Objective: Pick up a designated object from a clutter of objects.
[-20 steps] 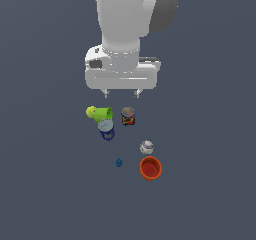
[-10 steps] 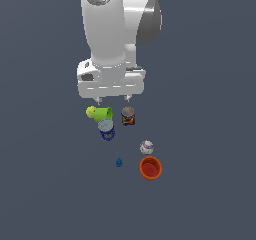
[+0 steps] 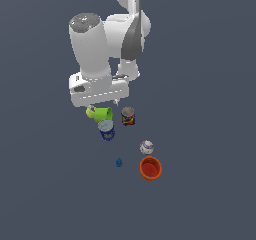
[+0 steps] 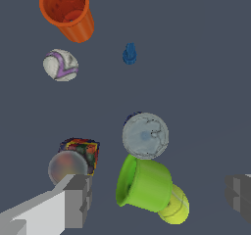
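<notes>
The yellow-green tennis ball lies against the base of the bright green cup, which is tipped on its side. In the wrist view the ball is partly hidden behind the cup. My gripper hovers high above the cup and ball, open and empty. In the wrist view the gripper has one finger near the dark can and the other beyond the ball, so cup and ball lie between them.
A blue can stands right in front of the cup. A dark red-labelled can is to the cup's right in the exterior view. Farther off are a white-purple ball, a tiny blue piece and an orange-red cup.
The hand has moved toward the exterior view's left and lower, from above the dark can to high over the cup and ball. The objects have not moved.
</notes>
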`<state>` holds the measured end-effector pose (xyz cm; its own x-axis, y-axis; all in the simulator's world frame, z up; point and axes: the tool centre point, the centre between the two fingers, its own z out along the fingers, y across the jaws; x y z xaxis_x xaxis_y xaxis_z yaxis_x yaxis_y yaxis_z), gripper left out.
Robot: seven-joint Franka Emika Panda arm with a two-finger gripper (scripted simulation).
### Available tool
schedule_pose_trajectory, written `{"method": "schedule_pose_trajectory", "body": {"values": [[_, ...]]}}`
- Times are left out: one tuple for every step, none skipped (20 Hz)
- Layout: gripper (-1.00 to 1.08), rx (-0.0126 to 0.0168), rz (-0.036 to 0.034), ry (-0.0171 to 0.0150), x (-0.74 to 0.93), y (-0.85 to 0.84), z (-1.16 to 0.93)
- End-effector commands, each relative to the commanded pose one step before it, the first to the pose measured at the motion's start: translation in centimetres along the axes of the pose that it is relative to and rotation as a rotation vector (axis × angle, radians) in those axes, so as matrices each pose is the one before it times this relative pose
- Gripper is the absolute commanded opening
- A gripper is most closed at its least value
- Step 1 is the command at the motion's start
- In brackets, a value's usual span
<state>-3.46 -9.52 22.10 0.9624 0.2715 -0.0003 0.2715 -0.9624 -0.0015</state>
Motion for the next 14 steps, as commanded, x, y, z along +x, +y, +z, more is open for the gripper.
{"method": "schedule_pose_trajectory", "body": {"values": [[1.0, 0.0017, -0.03899, 0.00132, -0.916, 0.848, 1.213], [1.0, 0.00063, -0.01502, 0.00038, -0.391, 0.309, 0.472], [1.0, 0.00056, -0.01499, 0.00038, -0.403, 0.296, 0.468], [1.0, 0.0005, -0.01497, 0.00037, -0.415, 0.284, 0.464], [1.0, 0.00044, -0.01495, 0.00035, -0.427, 0.27, 0.459], [1.0, 0.00038, -0.01491, 0.00033, -0.438, 0.257, 0.455], [1.0, 0.00032, -0.01489, 0.00031, -0.448, 0.242, 0.451], [1.0, 0.00026, -0.01486, 0.00029, -0.459, 0.228, 0.447], [1.0, 0.0002, -0.01484, 0.00026, -0.468, 0.213, 0.442], [1.0, 0.00014, -0.01482, 0.00023, -0.477, 0.198, 0.438], [1.0, 0.00009, -0.0148, 0.00019, -0.486, 0.183, 0.433], [1.0, 0.00004, -0.01477, 0.00015, -0.494, 0.167, 0.429], [1.0, -0.00001, -0.01475, 0.00011, -0.501, 0.151, 0.424], [1.0, -0.00006, -0.01474, 0.00007, -0.508, 0.135, 0.42]]}}
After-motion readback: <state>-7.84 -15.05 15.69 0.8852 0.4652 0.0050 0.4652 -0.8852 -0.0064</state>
